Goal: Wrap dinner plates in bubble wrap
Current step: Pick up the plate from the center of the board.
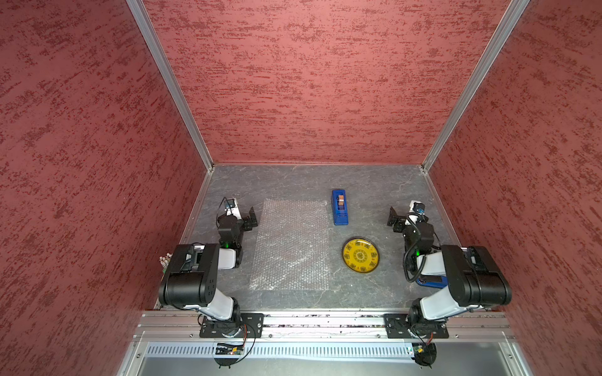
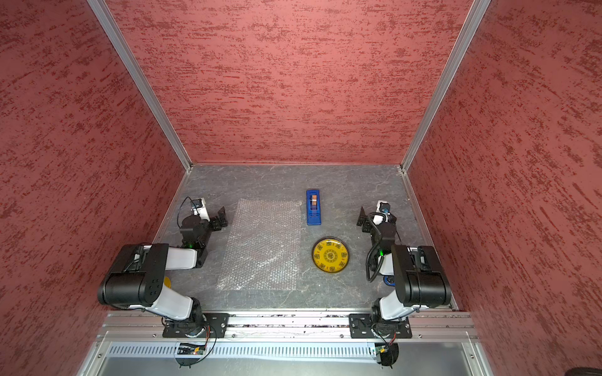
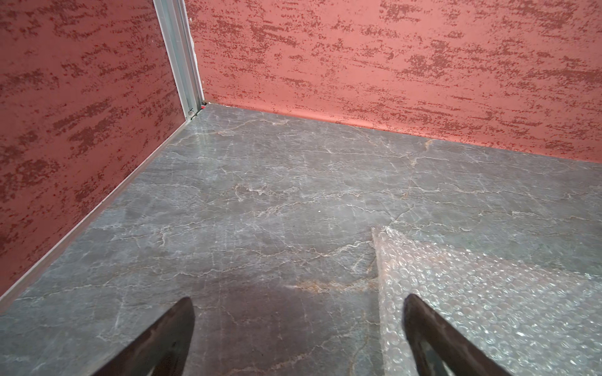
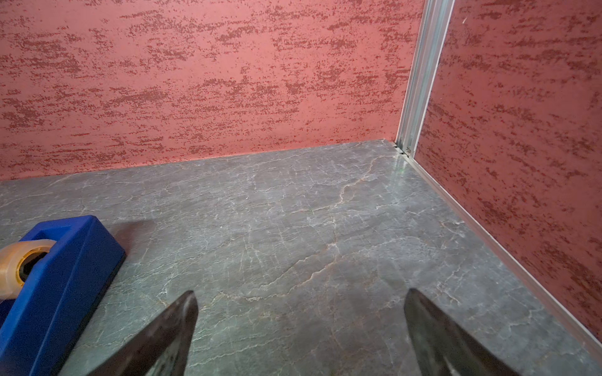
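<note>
Nothing is wrapped yet, and the layout reads like a job set out ready to begin. The bubble wrap lies spread flat on the grey surface, left of the middle. I take it that it is opened out fully so the plate can be set on it and the edges folded over. The plate, yellow with a dark rim, sits face up on bare surface just off the sheet's right edge, close to it but not touching, on the right arm's side. That arm looks the likelier one to fetch it. A blue tape dispenser stands beyond the plate, near the sheet's far right corner, presumably kept handy for sealing the bundle afterwards. The left fingers are spread wide and grip nothing. They hang low just beside the sheet's left edge, near its far corner, a fair spot from which to pinch up that edge. The right fingers are equally wide apart and empty, over bare surface to the right of the dispenser and well apart from the plate. Something blue peeks out beneath the right arm, but too much of it is hidden for me to say what it is.
</note>
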`<state>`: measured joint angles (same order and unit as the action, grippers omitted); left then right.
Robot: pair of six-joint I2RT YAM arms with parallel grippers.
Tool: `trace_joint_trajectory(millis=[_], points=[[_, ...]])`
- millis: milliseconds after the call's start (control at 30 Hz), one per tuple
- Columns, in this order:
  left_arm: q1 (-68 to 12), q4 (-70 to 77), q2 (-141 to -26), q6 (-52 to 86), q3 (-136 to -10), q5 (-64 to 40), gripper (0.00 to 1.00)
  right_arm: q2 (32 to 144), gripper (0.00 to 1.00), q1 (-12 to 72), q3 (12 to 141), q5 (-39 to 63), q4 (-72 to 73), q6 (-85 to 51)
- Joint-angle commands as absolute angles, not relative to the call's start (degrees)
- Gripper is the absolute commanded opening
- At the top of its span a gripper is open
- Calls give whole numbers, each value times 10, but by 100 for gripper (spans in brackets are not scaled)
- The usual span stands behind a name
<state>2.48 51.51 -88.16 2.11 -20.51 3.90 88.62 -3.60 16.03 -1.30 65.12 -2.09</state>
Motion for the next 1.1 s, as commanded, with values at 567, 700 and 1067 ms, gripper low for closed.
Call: trace_joint_trajectory(millis=[567, 700, 1067], points=[[-48, -105, -703, 244, -523, 100, 94, 472, 99, -23, 293, -84, 28, -399], [-193, -199, -692, 324, -528, 114, 93, 551, 83, -16, 365, 46, -213, -401], [-378, -206, -719, 386, -462, 111, 95, 660, 78, 40, 301, 161, -259, -375]])
